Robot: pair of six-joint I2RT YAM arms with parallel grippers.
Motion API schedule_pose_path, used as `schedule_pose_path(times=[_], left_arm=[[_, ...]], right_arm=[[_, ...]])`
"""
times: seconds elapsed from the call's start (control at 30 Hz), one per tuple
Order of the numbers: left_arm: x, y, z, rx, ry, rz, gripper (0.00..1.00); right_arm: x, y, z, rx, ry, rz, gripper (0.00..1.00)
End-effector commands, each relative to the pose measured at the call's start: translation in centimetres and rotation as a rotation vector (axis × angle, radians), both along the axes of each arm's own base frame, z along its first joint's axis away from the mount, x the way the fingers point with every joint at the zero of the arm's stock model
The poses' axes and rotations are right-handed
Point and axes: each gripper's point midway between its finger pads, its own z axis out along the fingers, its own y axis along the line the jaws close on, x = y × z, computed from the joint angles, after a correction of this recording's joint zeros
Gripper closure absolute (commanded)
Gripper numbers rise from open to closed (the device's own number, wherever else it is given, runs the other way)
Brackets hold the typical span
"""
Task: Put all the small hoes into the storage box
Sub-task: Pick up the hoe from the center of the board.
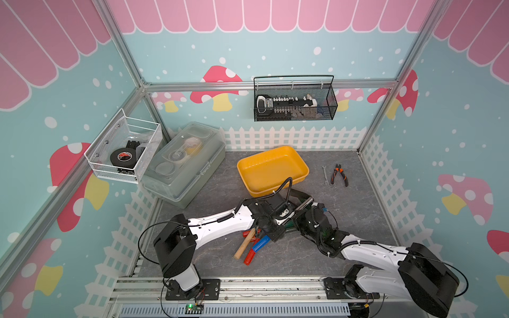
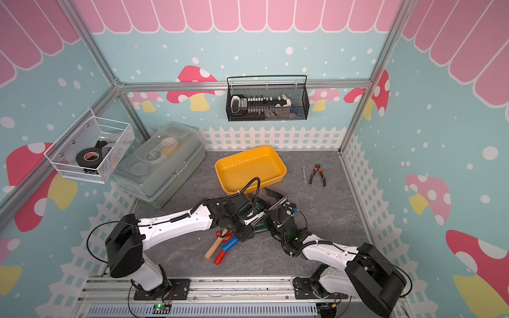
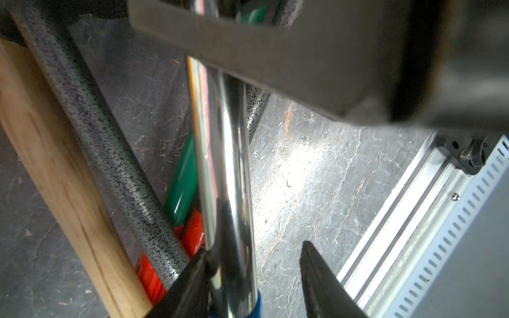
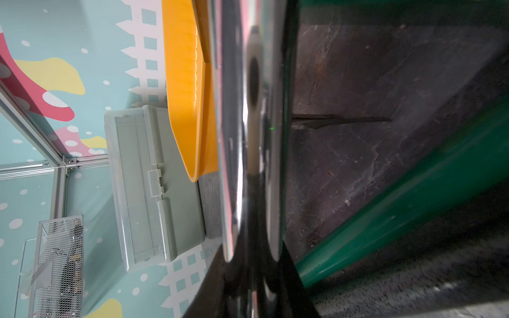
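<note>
The grey slate-look counter (image 1: 352, 220) sits inside mushroom-papered walls (image 1: 303, 49), and my work is all at its middle. The small hoe (image 1: 305, 203) is not yet in the storage box (image 1: 271, 168). It is held just beside the box's near rim, at the box's 6 o'clock in both top views, with its dark blade (image 2: 271, 192) toward that rim. The box is bare inside. As I judge it, the pick-up is done, and the carry over the rim and the set-down are left.

In the right wrist view my right fingers (image 4: 212, 291) are closed on the hoe's chrome shaft (image 4: 248, 137), which runs straight out from between them. In the left wrist view that shaft passes between my left fingers (image 3: 325, 286), which stand partly apart. One finger lies against the shaft; the other is clear of it, with counter showing in the gap. They grip nothing that I can see.

At the hoe's 7 o'clock a heap of tools (image 1: 249, 246) with wooden and red handles lies on the counter. A grey lidded box (image 1: 184, 168) stands at the storage box's 9 o'clock, with pliers (image 1: 339, 176) and a spanner (image 1: 325, 176) at its 3 o'clock.
</note>
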Motion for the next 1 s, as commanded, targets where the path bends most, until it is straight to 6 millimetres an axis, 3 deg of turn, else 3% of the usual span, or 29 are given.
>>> schedule_pose_path(times=[0.0,0.23,0.53,0.67,0.97], left_arm=[[-0.8,0.7,-1.3,0.037,0.047,-0.002,0.49],[-0.5,0.8,-2.0,0.058,0.046,0.012,0.55],[-0.2,0.7,-2.1,0.063,0.037,0.02,0.82],[0.1,0.8,-1.6,0.061,0.016,0.027,0.99],[1.9,0.9,2.4,0.004,-0.127,0.063,1.0]], right_arm=[[1.9,-0.6,3.7,0.105,-0.1,-0.109,0.96],[1.8,-0.4,3.6,0.119,-0.097,-0.103,0.96],[1.6,-0.8,3.7,0.117,-0.099,-0.107,0.96],[1.4,-0.8,3.3,0.101,-0.083,-0.102,0.96],[1.2,-1.0,3.5,0.008,-0.068,-0.071,0.92]])
